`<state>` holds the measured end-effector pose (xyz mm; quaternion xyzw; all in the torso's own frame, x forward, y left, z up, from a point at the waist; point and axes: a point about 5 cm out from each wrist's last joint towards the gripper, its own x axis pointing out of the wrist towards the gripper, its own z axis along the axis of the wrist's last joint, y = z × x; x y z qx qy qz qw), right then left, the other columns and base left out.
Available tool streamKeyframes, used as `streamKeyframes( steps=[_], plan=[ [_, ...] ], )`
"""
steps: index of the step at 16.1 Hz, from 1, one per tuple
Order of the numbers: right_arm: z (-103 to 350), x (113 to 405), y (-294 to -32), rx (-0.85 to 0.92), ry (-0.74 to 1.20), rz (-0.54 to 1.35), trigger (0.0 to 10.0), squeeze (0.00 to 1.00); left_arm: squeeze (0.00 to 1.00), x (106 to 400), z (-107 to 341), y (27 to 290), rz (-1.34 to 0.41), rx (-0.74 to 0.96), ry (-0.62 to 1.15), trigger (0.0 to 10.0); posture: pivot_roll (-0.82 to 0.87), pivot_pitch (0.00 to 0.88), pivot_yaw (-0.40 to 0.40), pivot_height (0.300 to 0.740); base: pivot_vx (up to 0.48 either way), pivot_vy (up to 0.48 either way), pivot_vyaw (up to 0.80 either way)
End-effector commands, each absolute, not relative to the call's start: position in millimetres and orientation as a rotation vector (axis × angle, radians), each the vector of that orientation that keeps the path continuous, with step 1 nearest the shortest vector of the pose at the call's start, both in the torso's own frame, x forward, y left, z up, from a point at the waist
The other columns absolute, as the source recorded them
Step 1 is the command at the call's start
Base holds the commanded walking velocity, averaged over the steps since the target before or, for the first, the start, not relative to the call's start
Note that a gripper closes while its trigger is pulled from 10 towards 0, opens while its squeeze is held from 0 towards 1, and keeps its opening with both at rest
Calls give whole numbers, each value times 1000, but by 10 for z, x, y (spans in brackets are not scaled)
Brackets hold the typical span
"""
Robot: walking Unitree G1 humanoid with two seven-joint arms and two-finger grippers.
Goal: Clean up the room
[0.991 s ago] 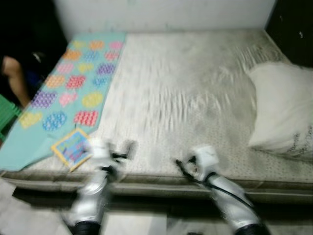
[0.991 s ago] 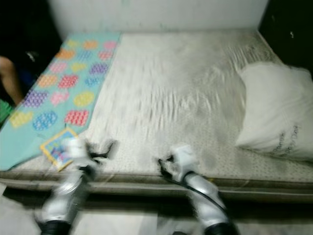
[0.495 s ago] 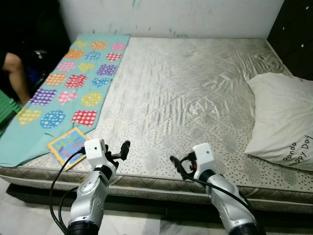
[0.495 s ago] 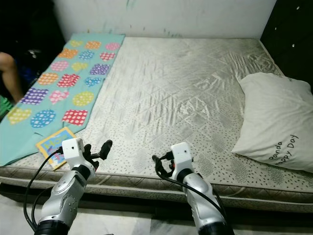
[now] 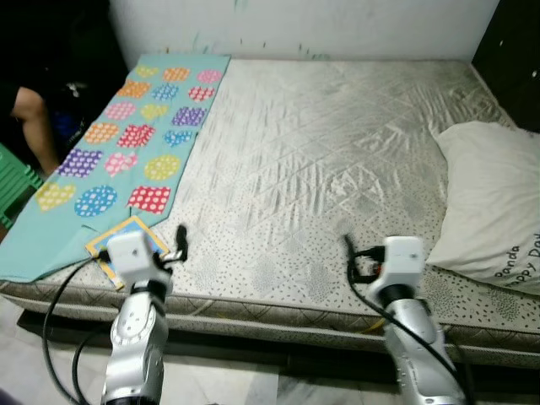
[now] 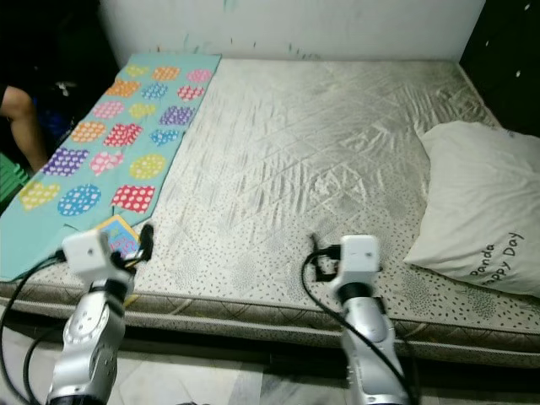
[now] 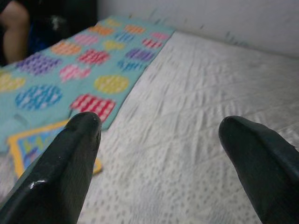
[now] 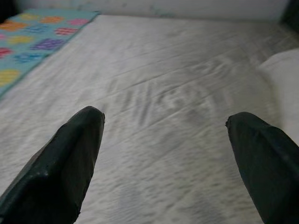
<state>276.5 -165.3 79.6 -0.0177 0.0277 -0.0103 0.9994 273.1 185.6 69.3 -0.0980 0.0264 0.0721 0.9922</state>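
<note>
A bare grey mattress (image 5: 321, 143) lies before me. Along its left side runs a teal blanket (image 5: 126, 143) with coloured dotted patches. A small picture book (image 5: 108, 246) with a yellow border lies at the blanket's front corner, near the bed's front edge. A white pillow (image 5: 489, 202) rests at the right. My left gripper (image 5: 173, 245) hovers open just right of the book, over the front edge; its wrist covers part of the book. My right gripper (image 5: 353, 260) is open over the front edge, left of the pillow. Nothing sits between either pair of fingers (image 7: 70, 154).
A person's leg (image 5: 34, 118) is in the dark gap left of the bed, with a green object (image 5: 13, 181) below it. A white wall (image 5: 321, 25) runs behind the bed and dark furniture (image 5: 515, 59) stands at the far right. Pale floor lies below the bed's front edge.
The blur has cleared and the view has shifted slightly. My arms have spread apart: the left gripper went left toward the book, the right gripper went right toward the pillow.
</note>
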Motion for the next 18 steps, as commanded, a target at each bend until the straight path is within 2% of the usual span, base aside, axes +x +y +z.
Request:
streamKeyframes(
  steps=[1,8,16,18],
  plan=[
    [821,2801,-1649,-64,37,-30,10000,0,0,2728,700,1869,146,-186,58,10000,-78,67,57,740,0,0,0],
    [768,2832,-1609,-91,52,-5,10000,0,0,2718,646,1918,123,-243,99,10000,-78,62,57,740,0,0,0],
    [752,2861,-1577,-98,48,18,10000,0,0,2750,628,1906,101,-263,116,10000,-81,61,57,740,0,436,0],
    [748,2861,-1576,-99,49,19,10000,0,0,2752,619,1901,97,-256,124,10000,-81,60,57,740,0,163,0]
  ],
)
